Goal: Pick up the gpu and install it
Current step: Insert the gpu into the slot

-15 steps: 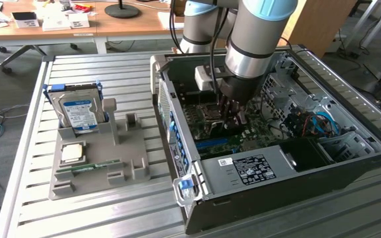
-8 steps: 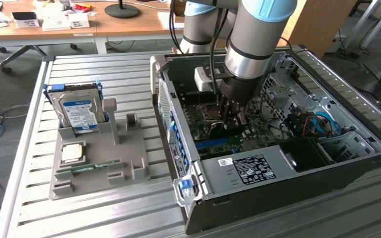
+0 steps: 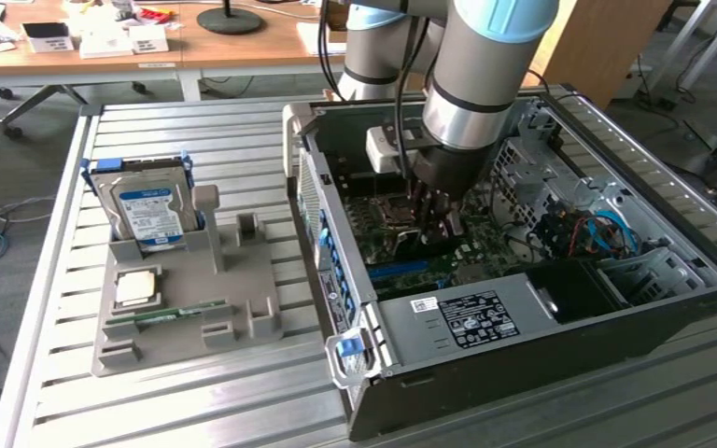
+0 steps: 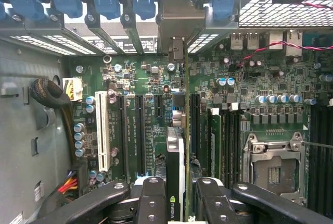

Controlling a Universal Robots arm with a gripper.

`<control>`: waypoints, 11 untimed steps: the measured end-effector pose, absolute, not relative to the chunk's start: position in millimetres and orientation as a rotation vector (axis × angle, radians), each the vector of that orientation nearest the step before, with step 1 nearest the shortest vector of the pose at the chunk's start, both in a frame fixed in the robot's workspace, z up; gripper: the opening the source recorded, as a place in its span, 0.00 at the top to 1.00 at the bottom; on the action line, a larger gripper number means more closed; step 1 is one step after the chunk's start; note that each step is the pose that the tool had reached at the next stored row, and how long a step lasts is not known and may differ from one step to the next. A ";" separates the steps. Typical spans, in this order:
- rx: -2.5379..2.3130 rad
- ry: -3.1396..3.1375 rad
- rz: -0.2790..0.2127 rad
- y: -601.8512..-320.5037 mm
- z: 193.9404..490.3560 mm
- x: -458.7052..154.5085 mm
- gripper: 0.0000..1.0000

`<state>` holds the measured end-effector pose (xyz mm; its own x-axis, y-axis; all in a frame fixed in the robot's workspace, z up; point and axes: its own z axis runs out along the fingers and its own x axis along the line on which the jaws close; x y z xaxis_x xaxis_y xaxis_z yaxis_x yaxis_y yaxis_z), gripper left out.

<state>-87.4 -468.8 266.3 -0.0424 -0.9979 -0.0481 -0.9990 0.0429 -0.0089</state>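
one card, held edge-on over the slots
the gripper (image 4: 179,200) pinches the gpu (image 4: 176,156) by its flat faces inside the open case (image 3: 484,373), low over the motherboard (image 4: 135,78); its edge runs parallel to the expansion slots, apparently for seating.

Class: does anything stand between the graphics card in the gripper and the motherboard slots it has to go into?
Nothing visible does. The gripper holds the graphics card edge-on over the motherboard; the black slots beside it are bare, and the cable bundle lies off by the case wall.
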 end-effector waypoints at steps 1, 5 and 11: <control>-2.145 2.239 0.042 -468.8 266.1 -87.4 0.73; -2.145 2.239 0.042 -468.8 265.4 -87.4 0.73; -2.145 2.239 0.042 -468.8 263.5 -87.4 0.73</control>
<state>-87.4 -468.8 263.5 -0.0424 -0.9979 -0.0481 -0.9990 0.0429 -0.0089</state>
